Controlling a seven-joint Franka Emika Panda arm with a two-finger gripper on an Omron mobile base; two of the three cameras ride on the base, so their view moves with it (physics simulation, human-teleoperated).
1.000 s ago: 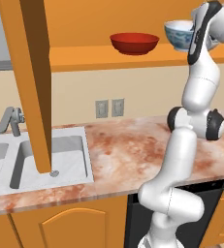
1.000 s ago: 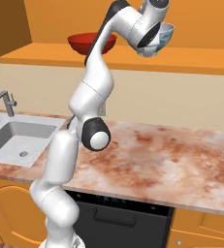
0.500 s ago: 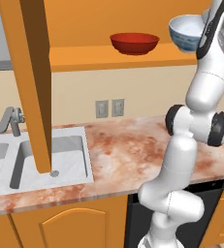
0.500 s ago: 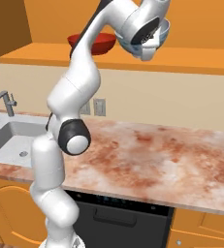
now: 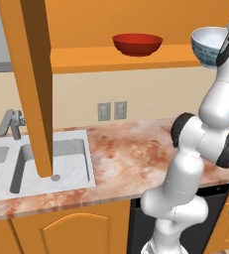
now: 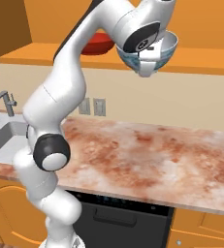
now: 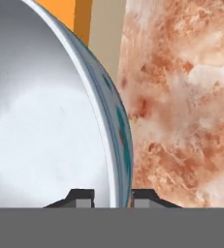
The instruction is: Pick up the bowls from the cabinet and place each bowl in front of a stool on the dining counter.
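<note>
The white bowl with blue patterning (image 5: 206,45) (image 6: 166,47) hangs in the air in front of the cabinet shelf (image 5: 111,58), above the marbled counter. My gripper (image 5: 222,51) (image 6: 149,62) (image 7: 112,196) is shut on its rim, one finger inside and one outside, as the hand view shows on the bowl (image 7: 50,121). The red bowl (image 5: 137,43) (image 6: 97,44) sits upright on the shelf to the left, partly hidden by my arm in the right base view. The cabinet door (image 5: 34,84) stands swung open.
Below lies a marbled counter (image 5: 131,154) with a steel sink (image 5: 51,163) and faucet (image 5: 12,123) at the left. Two wall outlets (image 5: 111,110) sit under the shelf. A dark dishwasher front (image 6: 118,218) is beneath the counter.
The jaws have closed on the bowl's rim. The patterned bowl has come off the shelf, moving out from the cabinet and slightly down with my hand.
</note>
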